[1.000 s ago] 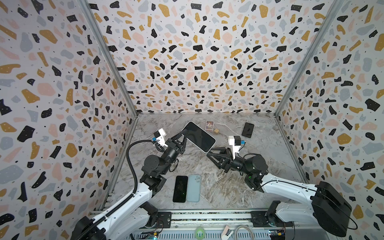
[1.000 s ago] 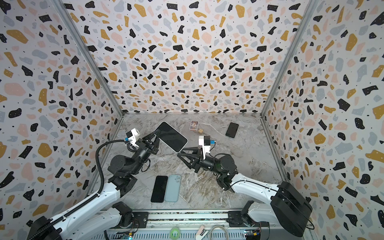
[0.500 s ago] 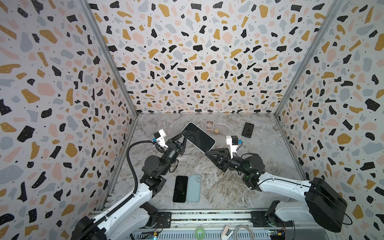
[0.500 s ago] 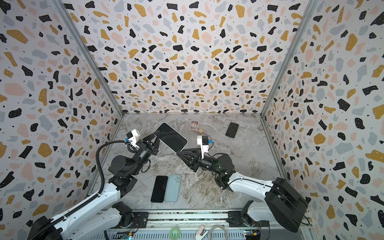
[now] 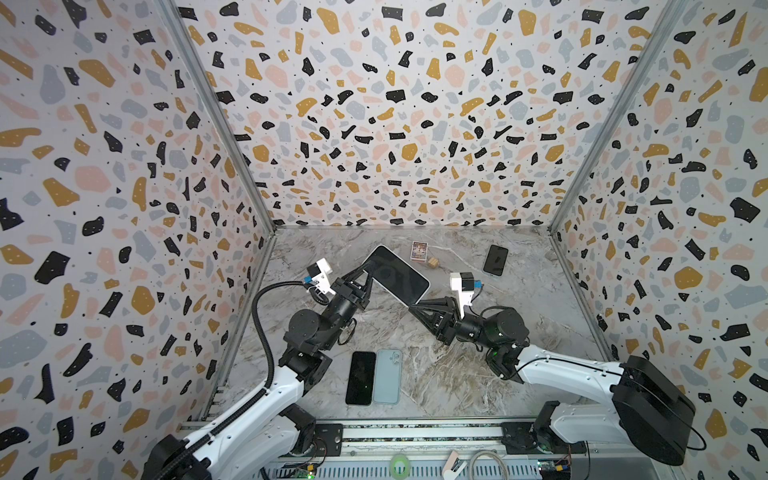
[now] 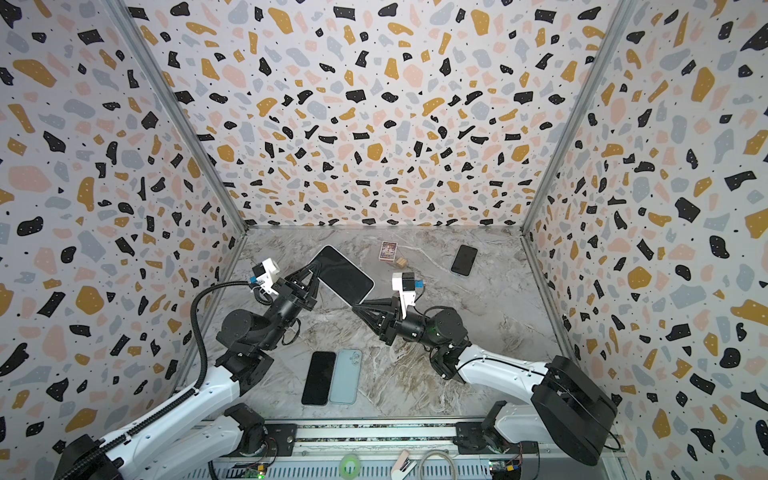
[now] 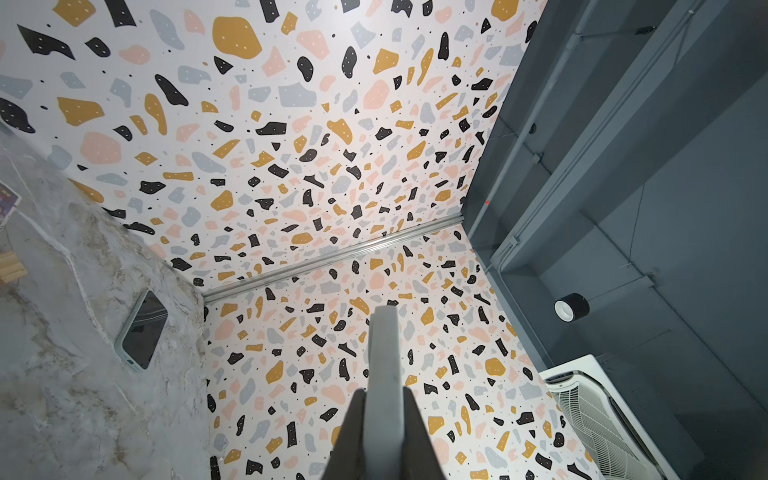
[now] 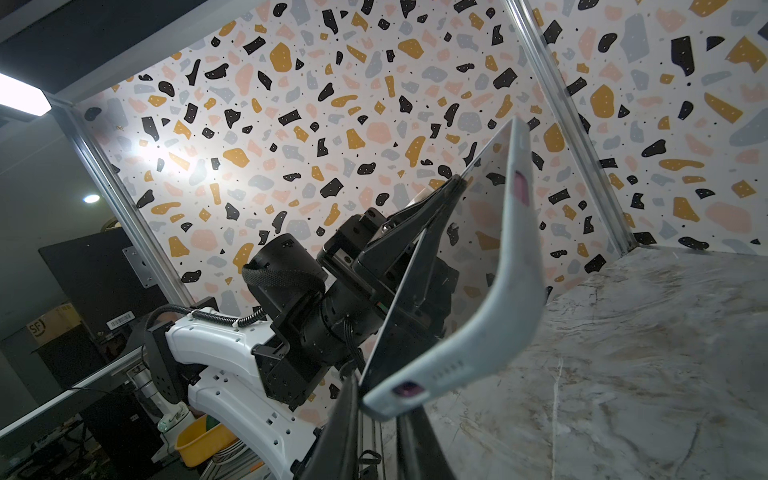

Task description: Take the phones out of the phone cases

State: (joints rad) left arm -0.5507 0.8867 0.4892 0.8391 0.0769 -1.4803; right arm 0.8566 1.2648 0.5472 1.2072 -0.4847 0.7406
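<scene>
Now gripped by both hands and lifted clear of the marbled tabletop [image 5: 457,374]: the phone [image 5: 397,272], dark screen up and tilted, seated in the pale phone case [image 8: 490,332] and not yet pulled out. Pinching the phone case along its left-side edge with the left hand [image 5: 366,275], fingers pressed onto it. Seen from the left wrist as a pale strip, edge-on, clamped between two dark fingers [image 7: 353,436]. Pinching the opposite lower corner with the right hand [image 5: 412,306], fingers drawn in on either side of the corner beside the port holes in the right wrist view.

Also on the tabletop, near the front edge, side by side and touching: a black phone [image 5: 360,378] and a pale blue-green device [image 5: 387,376] lying back up. Toward the back wall: a small printed card box [image 5: 419,251], a wooden cube [image 5: 433,262] just beside it, and another dark phone [image 5: 496,260] well apart to the right.
</scene>
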